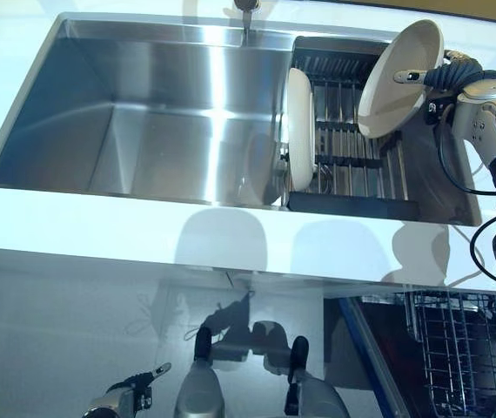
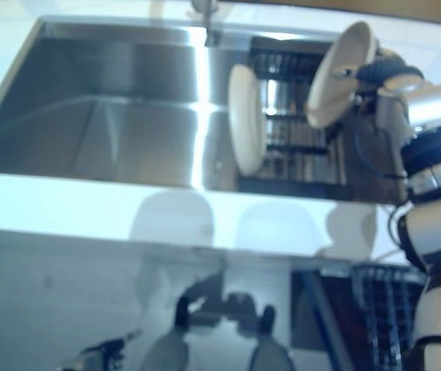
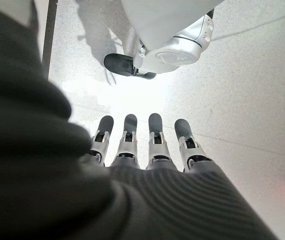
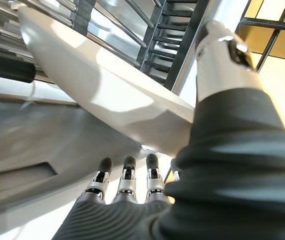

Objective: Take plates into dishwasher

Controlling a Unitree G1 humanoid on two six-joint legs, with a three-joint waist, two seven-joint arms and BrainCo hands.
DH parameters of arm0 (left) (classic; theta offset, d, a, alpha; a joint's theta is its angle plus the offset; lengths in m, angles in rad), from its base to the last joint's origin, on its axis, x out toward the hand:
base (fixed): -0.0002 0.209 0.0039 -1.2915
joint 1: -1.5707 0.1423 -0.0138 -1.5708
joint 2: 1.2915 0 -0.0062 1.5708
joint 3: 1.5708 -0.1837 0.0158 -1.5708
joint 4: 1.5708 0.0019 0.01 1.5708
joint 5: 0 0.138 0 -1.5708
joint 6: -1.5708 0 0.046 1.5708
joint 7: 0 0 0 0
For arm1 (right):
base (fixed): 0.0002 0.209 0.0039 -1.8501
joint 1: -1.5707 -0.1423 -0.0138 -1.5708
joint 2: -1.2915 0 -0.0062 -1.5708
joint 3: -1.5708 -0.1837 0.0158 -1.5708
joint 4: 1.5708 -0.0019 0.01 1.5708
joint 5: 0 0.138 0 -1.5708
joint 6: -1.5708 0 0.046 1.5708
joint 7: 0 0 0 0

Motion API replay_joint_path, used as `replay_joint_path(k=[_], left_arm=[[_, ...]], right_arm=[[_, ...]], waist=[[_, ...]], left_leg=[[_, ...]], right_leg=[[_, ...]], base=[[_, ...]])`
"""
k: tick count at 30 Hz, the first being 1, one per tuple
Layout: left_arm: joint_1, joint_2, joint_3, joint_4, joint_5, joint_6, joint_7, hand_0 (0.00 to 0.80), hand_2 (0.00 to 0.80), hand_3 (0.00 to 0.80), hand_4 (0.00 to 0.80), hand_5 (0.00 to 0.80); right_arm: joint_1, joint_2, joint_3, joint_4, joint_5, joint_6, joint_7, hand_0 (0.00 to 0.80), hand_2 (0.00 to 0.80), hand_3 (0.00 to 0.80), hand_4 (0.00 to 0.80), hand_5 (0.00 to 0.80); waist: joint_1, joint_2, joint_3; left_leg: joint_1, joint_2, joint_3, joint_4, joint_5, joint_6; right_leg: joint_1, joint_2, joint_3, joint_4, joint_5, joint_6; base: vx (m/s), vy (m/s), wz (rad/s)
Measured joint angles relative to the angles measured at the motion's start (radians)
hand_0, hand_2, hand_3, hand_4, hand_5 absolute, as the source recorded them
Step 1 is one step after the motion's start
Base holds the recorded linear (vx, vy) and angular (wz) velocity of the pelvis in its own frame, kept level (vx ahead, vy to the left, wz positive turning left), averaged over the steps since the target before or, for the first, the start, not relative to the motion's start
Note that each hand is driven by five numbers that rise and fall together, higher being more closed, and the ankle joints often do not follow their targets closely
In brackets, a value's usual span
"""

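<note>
In the dish rack (image 1: 352,165), there's a cream plate (image 1: 402,78), tilted on edge, with my right hand (image 1: 426,77) open around its rim: thumb (image 4: 222,60) across one face, fingers (image 4: 127,175) straight behind the other. At the rack's sink-side end a second cream plate (image 1: 299,129) stands upright in the slots. That rack fills the right part of the steel sink (image 1: 144,113), and the faucet (image 1: 246,17) pokes in at the sink's far edge. Nearer me than the sink runs the white worktop (image 1: 100,218), and below its right end I see the dishwasher basket (image 1: 465,348), wire rack pulled out. My left hand (image 3: 142,145) hangs low over the floor (image 3: 252,85), fingers straight, gripping nothing.
</note>
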Motion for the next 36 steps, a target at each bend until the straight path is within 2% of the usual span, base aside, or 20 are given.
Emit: replay_joint_path(k=[11,12,13,26,32,33,34,35,36], left_arm=[[-0.002,-0.001,0.000,0.000,-0.015,0.019,0.003,0.000,0.000,0.000,0.000,0.000],[-0.002,-0.001,0.000,0.000,-0.029,0.019,0.004,0.000,0.000,0.000,0.000,0.000],[-0.002,-0.001,0.000,0.000,-0.033,0.019,0.004,0.000,0.000,0.000,0.000,0.000],[-0.003,-0.001,0.001,0.000,-0.039,0.020,0.004,0.000,0.000,0.000,0.000,0.000],[-0.002,-0.004,0.000,-0.001,-0.038,0.020,0.003,0.000,0.000,0.000,0.000,0.000],[-0.002,-0.005,0.000,-0.001,-0.037,0.019,0.002,0.000,0.000,0.000,0.000,0.000],[-0.002,-0.006,0.000,-0.001,-0.033,0.019,0.001,0.000,0.000,0.000,0.000,0.000],[-0.004,-0.006,0.000,-0.001,-0.031,0.019,0.000,0.000,0.000,0.000,0.000,0.000],[-0.006,-0.006,0.000,-0.002,-0.031,0.019,-0.001,0.000,0.000,0.000,0.000,0.000]], right_arm=[[0.000,0.000,0.000,0.001,0.001,0.033,-0.019,0.000,0.000,0.000,0.000,0.000],[0.000,0.000,0.000,0.001,0.001,0.037,-0.019,0.364,0.364,0.364,0.364,0.364],[0.000,0.000,0.000,0.001,0.002,0.037,-0.019,0.800,0.800,0.800,0.800,0.800],[0.000,0.001,0.000,0.002,0.000,0.035,-0.054,0.800,0.800,0.800,0.800,0.800],[-0.020,-0.002,0.020,-0.012,-0.119,-0.008,-0.023,0.800,0.800,0.800,0.800,0.800],[-0.027,-0.003,0.024,-0.019,-0.138,-0.015,-0.014,0.668,0.668,0.668,0.668,0.668],[-0.040,-0.004,0.047,-0.026,-0.152,-0.022,-0.005,0.245,0.245,0.245,0.245,0.245],[-0.056,-0.005,0.064,-0.031,-0.157,-0.028,0.000,0.000,0.000,0.000,0.000,0.000],[-0.068,-0.006,0.063,-0.039,-0.157,-0.035,0.006,0.000,0.000,0.000,0.000,0.000]], waist=[[0.000,0.000,0.001],[0.000,0.000,0.001],[0.001,0.000,0.001],[0.002,0.002,0.001],[0.002,0.002,0.001],[0.002,0.002,0.001],[0.001,0.002,0.001],[0.000,0.002,0.001],[0.000,0.002,0.001]], left_leg=[[-0.003,0.000,-0.001,0.001,0.000,0.000],[-0.003,0.000,-0.001,0.002,0.000,0.000],[-0.004,0.000,-0.001,0.002,0.000,0.000],[-0.006,0.000,-0.001,0.002,0.000,0.000],[0.001,0.000,-0.002,0.003,0.001,0.000],[0.006,0.000,-0.002,0.002,0.001,0.000],[0.011,0.000,-0.002,0.002,0.001,0.000],[0.013,0.000,-0.002,0.002,0.001,0.000],[0.013,0.000,-0.002,0.003,0.002,0.000]], right_leg=[[0.000,0.000,-0.001,0.000,0.000,0.000],[0.000,0.000,-0.001,0.000,0.000,0.000],[0.000,0.000,-0.002,0.000,0.000,0.000],[-0.002,-0.001,-0.004,0.000,0.000,0.000],[0.006,-0.001,-0.006,0.000,0.000,0.000],[0.010,-0.001,-0.006,0.000,0.000,0.000],[0.015,-0.001,-0.006,0.000,0.000,0.000],[0.018,0.000,-0.006,0.000,0.000,0.000],[0.018,0.000,-0.006,0.000,0.000,0.000]], base=[[0.000,0.000,0.00],[0.000,0.000,0.00],[0.000,0.000,0.00],[0.000,0.000,0.00],[0.022,-0.020,0.01],[0.008,-0.031,0.00],[0.001,-0.039,0.00],[-0.009,-0.035,0.01],[-0.014,-0.035,0.03]])
